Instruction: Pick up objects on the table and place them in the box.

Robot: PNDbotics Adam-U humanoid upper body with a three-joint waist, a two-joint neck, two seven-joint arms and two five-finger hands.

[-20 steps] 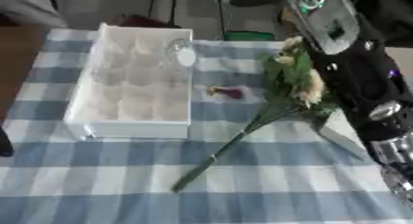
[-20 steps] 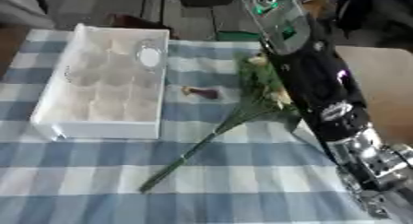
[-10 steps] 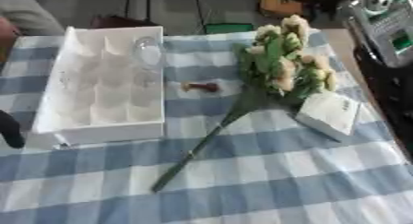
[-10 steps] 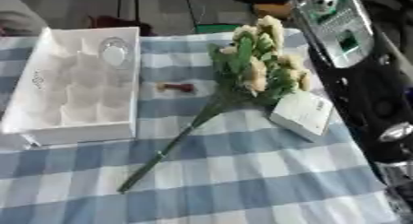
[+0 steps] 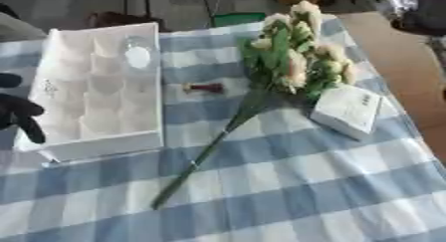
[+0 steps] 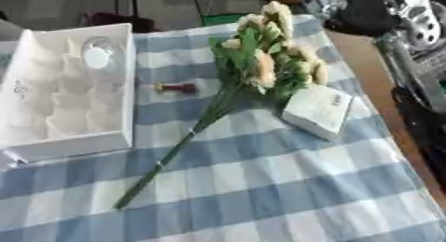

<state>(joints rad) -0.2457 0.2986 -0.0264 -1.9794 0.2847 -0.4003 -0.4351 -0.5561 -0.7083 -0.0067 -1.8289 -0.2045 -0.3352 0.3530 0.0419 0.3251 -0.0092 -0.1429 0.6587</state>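
Your left hand (image 5: 19, 112) sits beside the white box (image 5: 96, 94), fingers curled, holding nothing. Well off from those fingers on the checked tabletop (image 5: 287, 186): flower bunch (image 5: 292, 61), small dark red item (image 5: 205, 87), white packet (image 5: 348, 109). Right hand's fingers: can't tell.

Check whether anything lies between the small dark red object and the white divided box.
Nothing visible does. The small dark red object lies on bare blue checked cloth right of the white divided box; the flower bunch lies on its far side.
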